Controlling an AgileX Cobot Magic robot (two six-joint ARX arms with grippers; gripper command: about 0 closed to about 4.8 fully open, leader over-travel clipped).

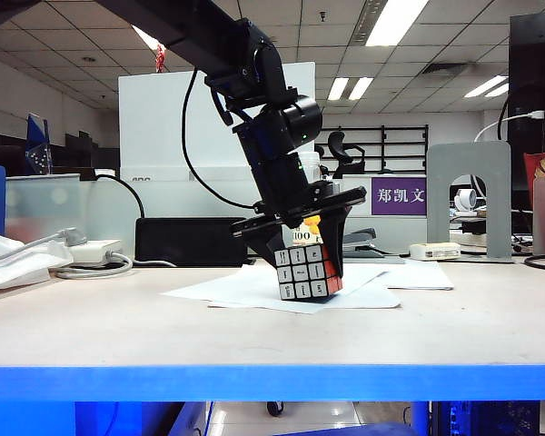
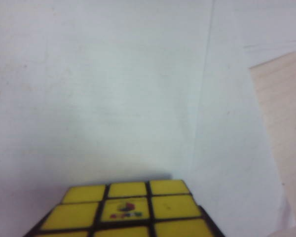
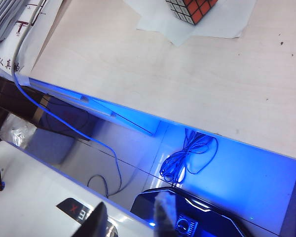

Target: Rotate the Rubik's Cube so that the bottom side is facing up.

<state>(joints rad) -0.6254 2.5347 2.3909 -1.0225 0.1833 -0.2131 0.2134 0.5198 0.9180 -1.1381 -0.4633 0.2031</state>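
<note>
The Rubik's Cube stands slightly tilted on white paper at the table's middle. Its white face with black marks faces the exterior camera, and its red face is on the right. My left gripper comes down from the upper left, with one finger on each side of the cube, pressed against it. The left wrist view shows only the cube's yellow face close up. The bottom side is hidden. My right gripper hangs open and empty past the table's front edge, far from the cube.
A yellow-labelled bottle stands right behind the cube. A black box, a white adapter with cables, a stapler and a grey bookend line the back. Cables lie on the floor below the table edge.
</note>
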